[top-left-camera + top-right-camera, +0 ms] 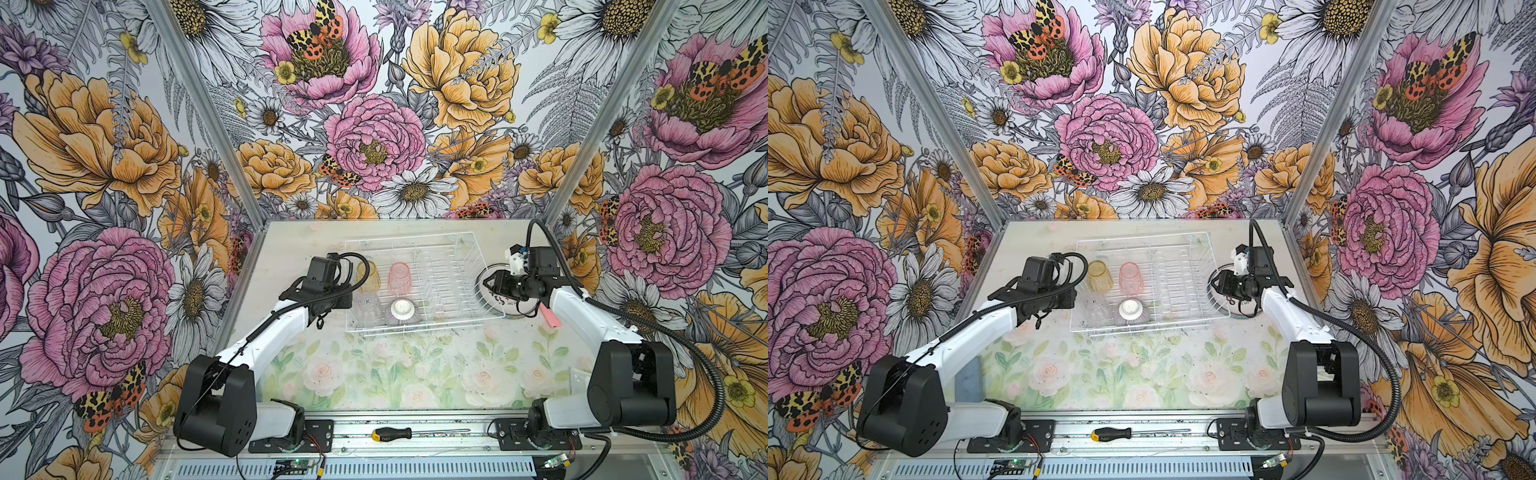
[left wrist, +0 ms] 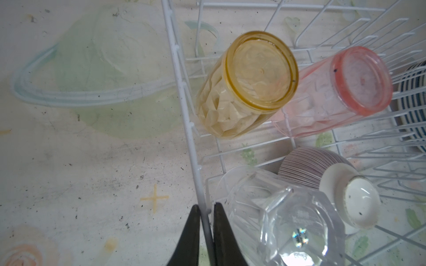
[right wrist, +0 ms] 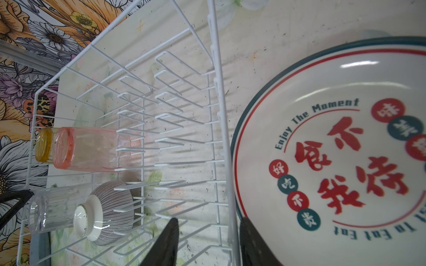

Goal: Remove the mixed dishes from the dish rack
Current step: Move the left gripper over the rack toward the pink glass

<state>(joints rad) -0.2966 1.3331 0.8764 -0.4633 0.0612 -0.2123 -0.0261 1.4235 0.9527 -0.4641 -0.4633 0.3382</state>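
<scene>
Left claw is pinched tight on the thin wire rim of the rack, at its left side, just beside the clear tumbler. Right claw has its jaws apart, one inside the rack and one outside, with the right rim wire running between them and no contact that shows. The outer jaw lies over the edge of the plate, which rests flat on the table just outside the rack's right side. Four dishes sit upside down in the rack's left part: the amber tumbler and pink tumbler at the far side, the clear tumbler and striped bowl side by side at the near side
</scene>
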